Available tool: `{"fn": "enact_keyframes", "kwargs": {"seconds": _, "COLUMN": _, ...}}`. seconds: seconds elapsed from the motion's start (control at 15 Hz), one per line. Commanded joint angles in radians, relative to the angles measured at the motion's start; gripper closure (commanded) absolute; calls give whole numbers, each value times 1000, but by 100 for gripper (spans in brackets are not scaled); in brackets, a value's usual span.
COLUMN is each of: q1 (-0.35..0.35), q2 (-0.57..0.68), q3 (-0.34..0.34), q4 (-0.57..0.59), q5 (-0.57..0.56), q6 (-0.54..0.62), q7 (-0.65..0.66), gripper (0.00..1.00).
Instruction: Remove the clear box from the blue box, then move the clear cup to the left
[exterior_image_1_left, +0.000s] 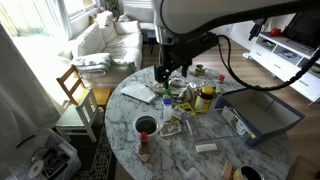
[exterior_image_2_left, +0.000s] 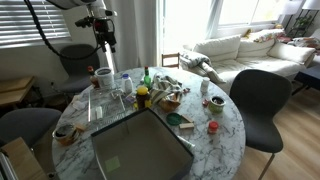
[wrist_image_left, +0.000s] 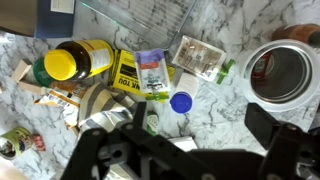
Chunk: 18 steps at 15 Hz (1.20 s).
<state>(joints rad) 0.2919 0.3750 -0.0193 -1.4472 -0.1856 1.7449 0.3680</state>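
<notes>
My claw (wrist_image_left: 188, 135) hangs spread wide over the marble table (wrist_image_left: 232, 112). The clear cup (wrist_image_left: 278, 72) stands at two o'clock. The clear box (exterior_image_2_left: 115, 160) lies outside the blue box (exterior_image_2_left: 145, 138).

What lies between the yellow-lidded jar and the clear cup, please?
The wrist view shows a printed packet, a small see-through box and a blue cap between the yellow-lidded jar and the clear cup.
</notes>
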Motion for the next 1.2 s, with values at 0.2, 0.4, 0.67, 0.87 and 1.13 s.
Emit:
{"fn": "enact_keyframes", "kwargs": {"seconds": 0.2, "q1": -69, "q2": -90, "q3": 20, "q4": -160, "q5": -44, "q6": 141, "q7": 62, "gripper": 0}}
{"fn": "enact_keyframes", "kwargs": {"seconds": 0.4, "q1": -72, "q2": -105, "q3": 21, "q4": -186, "q5": -46, "q6": 153, "q7": 72, "gripper": 0}}
{"fn": "enact_keyframes", "kwargs": {"seconds": 0.67, "q1": -98, "q2": -113, "q3": 12, "q4": -204, "q5": -8, "q6": 124, "q7": 91, "gripper": 0}}
{"fn": "enact_keyframes", "kwargs": {"seconds": 0.87, "q1": -165, "q2": -136, "q3": -8, "q4": -267, "q5": 54, "q6": 122, "q7": 63, "gripper": 0}}
{"fn": "enact_keyframes", "kwargs": {"seconds": 1.13, "q1": -258, "q2": -151, "q3": -45, "q4": -379, "q5": 92, "q6": 156, "q7": 3, "gripper": 0}}
